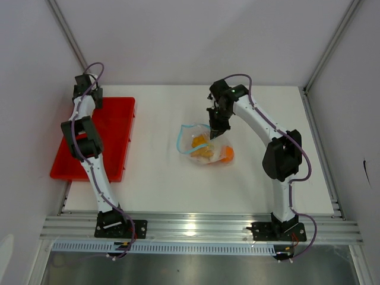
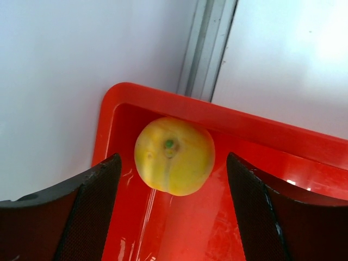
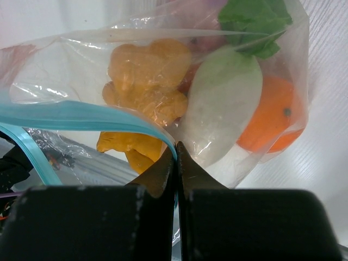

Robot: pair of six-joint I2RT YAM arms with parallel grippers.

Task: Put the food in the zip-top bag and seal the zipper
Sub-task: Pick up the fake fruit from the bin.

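Note:
The clear zip-top bag (image 1: pixel 208 148) lies mid-table with its mouth held open. Its blue-teal zipper strip (image 3: pixel 81 115) curves into my right gripper (image 3: pixel 176 155), which is shut on it at the bag's edge (image 1: pixel 215 127). Inside the bag are orange-yellow pieces (image 3: pixel 144 81), a white radish with green leaves (image 3: pixel 223 114) and an orange (image 3: pixel 274 117). A yellow round fruit (image 2: pixel 174 156) sits in the far corner of the red tray (image 2: pixel 179 228). My left gripper (image 2: pixel 173 212) is open just above the tray, its fingers on either side of the fruit and short of it.
The red tray (image 1: pixel 116 127) lies at the table's left edge under the left arm. Grey walls and metal frame posts (image 2: pixel 209 49) stand close behind the tray. The table's front rail (image 1: pixel 190 228) runs along the near edge.

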